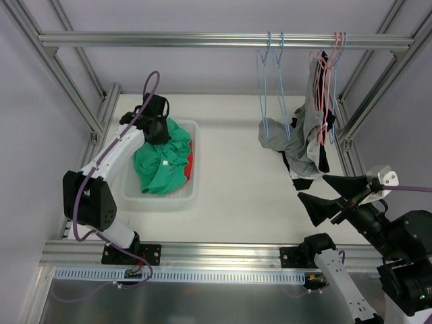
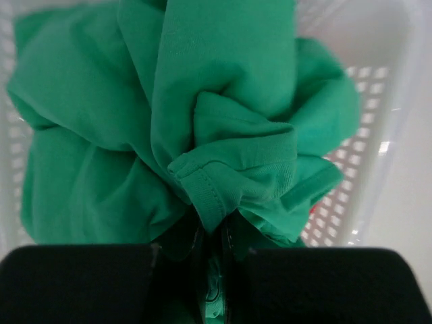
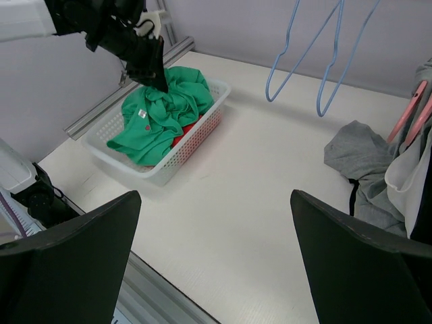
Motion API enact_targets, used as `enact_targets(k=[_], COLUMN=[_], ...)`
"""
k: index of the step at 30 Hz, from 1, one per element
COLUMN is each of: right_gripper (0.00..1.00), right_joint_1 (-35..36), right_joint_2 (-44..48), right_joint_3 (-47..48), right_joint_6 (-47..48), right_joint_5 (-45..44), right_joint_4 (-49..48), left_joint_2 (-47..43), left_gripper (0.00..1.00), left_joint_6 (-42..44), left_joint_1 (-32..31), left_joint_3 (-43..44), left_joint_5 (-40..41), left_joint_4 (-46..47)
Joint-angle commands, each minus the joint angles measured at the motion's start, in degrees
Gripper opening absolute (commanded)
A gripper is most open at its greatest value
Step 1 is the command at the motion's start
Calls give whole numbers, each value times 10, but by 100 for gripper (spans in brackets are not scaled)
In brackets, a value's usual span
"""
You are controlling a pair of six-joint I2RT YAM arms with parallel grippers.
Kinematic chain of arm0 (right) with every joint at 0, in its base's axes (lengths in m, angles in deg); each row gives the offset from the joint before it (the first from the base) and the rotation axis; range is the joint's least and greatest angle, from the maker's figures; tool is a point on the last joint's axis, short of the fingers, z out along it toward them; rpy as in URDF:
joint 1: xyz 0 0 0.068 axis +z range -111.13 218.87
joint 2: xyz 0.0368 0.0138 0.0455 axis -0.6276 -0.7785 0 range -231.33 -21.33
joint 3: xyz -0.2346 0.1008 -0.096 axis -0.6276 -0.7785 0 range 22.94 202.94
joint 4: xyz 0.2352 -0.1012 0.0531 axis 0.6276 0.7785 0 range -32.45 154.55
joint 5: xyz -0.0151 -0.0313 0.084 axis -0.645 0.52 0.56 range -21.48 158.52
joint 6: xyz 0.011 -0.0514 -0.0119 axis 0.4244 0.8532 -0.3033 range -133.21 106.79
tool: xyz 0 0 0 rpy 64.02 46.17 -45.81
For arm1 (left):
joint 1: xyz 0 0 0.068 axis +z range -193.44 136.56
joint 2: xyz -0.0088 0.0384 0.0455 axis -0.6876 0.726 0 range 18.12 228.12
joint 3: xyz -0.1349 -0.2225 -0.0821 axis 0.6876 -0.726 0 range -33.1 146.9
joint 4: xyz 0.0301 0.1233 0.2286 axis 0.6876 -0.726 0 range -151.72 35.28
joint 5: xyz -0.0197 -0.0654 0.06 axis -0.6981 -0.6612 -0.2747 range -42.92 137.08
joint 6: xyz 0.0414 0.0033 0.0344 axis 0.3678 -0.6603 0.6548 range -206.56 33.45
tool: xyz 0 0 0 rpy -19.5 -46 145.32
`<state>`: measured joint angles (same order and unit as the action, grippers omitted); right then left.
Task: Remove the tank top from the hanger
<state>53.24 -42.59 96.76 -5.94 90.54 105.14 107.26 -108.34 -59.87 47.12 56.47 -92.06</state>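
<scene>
The left gripper (image 1: 156,128), its fingers pinched together on a fold of the green tank top (image 1: 162,165), reaches into the white plastic basket (image 1: 196,177) at the left side of the table (image 1: 236,175). The tank top lies bunched in the basket and fills most of it. A red cloth (image 1: 190,162) shows beneath it along the basket's right wall.

Near the table's right edge the right gripper (image 1: 312,187) hangs above the surface with its fingers spread wide and nothing between them.

From the metal rail (image 1: 223,40) across the far edge hang two bare blue hangers (image 1: 273,81). To their right, pink hangers (image 1: 327,81) carry grey, white and black garments. A crumpled grey cloth (image 1: 275,133) lies on the table below the blue hangers, towards the far right corner.
</scene>
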Motion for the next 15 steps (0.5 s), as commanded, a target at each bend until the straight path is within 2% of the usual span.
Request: enact_targets(k=[1,5,9,15], right_gripper=[99,99,100,99], right_joint_1=[-1,-1,0,-1], right_joint_2=[0,3,6,1], right_joint_3=[-8,-17,-24,-28], right_joint_6=[-10,-16,-21,-23], right_joint_5=[18,28,36,32], right_joint_4=[-11,-22,-24,-22], left_joint_2=[29,87,138,98], left_gripper=[0,0,0,0], left_joint_6=[-53,-79,-85,-64], left_joint_1=[3,2,2,2], left_joint_3=[-47,-104,-118,-125], left_joint_5=[-7,1,12,12], left_joint_4=[17,36,42,40])
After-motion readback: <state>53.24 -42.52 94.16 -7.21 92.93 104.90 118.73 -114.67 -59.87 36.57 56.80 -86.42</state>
